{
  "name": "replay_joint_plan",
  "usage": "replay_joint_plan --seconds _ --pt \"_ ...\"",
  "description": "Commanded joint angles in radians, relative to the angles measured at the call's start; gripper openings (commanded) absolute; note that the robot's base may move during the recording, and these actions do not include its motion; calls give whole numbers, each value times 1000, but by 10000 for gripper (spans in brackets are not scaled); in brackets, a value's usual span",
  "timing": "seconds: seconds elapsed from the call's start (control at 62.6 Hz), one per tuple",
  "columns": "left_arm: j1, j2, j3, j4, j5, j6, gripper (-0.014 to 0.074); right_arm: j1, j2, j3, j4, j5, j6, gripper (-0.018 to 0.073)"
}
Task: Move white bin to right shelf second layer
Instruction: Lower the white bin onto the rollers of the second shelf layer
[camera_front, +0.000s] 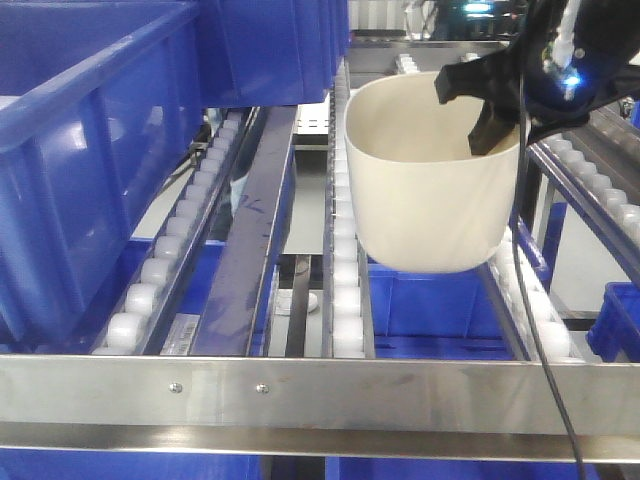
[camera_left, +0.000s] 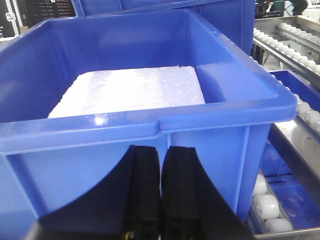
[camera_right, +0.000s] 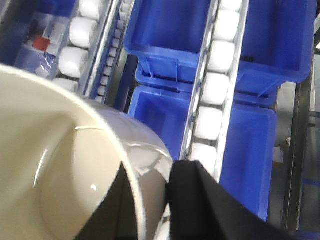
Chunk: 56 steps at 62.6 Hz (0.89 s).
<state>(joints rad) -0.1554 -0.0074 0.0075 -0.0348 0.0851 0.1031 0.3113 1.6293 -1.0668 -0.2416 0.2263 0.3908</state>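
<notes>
Blue crate (camera_front: 90, 150) beside open rollers (camera_front: 345, 250)

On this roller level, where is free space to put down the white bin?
Free: the roller rails under the white bin, between it and the front steel bar. Crowded: the left side, taken by the big blue crate. The right gripper holds the bin.

- The white bin (camera_front: 425, 185) is glossy cream-white all over, plain, with no marks.
- The right gripper (camera_front: 487, 118) on its rim is matte black, with a small bright blue light just beside it.
- The left gripper (camera_left: 161, 187) is black too, its two fingers pressed together.
- The blue crate (camera_left: 150, 120) is saturated royal blue; the foam block (camera_left: 132, 90) inside it is speckled white.
- The rollers (camera_front: 345, 280) are white, in long rows.
- The front bar (camera_front: 320, 395) is bare silver steel with small screws.
- The lower crates (camera_right: 170, 30) are the same blue.
</notes>
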Motion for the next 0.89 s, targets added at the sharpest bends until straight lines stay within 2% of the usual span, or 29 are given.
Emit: replay_joint_plan --seconds 0.0,0.878 --pt "-1 -14 37 -1 -85 2 85 -5 -35 -37 -14 -87 2 53" --pt "-1 -14 37 -1 -85 2 85 -9 39 -36 -14 -73 2 53"
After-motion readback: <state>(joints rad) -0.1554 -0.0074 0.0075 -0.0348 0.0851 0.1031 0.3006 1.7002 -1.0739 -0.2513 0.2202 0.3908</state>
